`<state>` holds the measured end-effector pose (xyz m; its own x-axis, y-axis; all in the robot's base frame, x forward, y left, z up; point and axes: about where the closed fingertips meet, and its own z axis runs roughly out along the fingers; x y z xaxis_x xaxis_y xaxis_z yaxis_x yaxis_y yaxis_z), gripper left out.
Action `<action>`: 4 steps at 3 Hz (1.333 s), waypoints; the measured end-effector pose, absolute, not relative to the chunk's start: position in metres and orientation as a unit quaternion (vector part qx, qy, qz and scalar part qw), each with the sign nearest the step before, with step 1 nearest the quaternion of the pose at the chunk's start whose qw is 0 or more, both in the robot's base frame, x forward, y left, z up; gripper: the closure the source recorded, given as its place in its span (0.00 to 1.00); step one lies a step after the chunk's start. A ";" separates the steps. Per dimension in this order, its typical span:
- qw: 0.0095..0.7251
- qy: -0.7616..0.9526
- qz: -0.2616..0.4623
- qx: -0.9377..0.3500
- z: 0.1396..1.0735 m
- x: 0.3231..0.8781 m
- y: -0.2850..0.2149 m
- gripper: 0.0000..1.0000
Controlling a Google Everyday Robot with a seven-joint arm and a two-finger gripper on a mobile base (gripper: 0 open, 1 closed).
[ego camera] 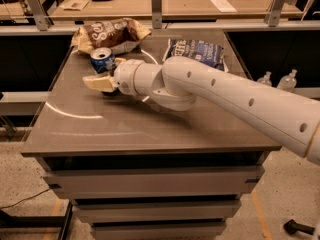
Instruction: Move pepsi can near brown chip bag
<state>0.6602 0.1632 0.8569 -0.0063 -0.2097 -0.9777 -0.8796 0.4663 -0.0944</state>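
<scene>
A robot's white arm [225, 91] reaches in from the right across a grey-brown table [150, 126], its gripper [103, 72] low over the back left part of the top, where the pepsi can [103, 59] stands upright. The jaws are clamped on the can: one tan finger [97, 83] lies in front of the can, and the tip of the other peeks out just right of the can. The can sits on the table just in front of the brown chip bag [112, 34], which lies crumpled at the back edge - whether the two touch cannot be told from here. A dark blue bag [196, 50] with white lettering lies at the back right of the table, partly behind the arm and well apart from the can. Beyond the table's right side stand two clear plastic bottles [289, 80], and behind it runs a wooden counter [190, 1] with papers on it.
</scene>
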 end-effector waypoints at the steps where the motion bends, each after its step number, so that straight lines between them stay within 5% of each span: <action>1: 0.565 0.644 0.295 -0.422 0.859 0.662 0.164 1.00; 4: 0.580 0.653 0.261 -0.412 0.884 0.742 0.168 1.00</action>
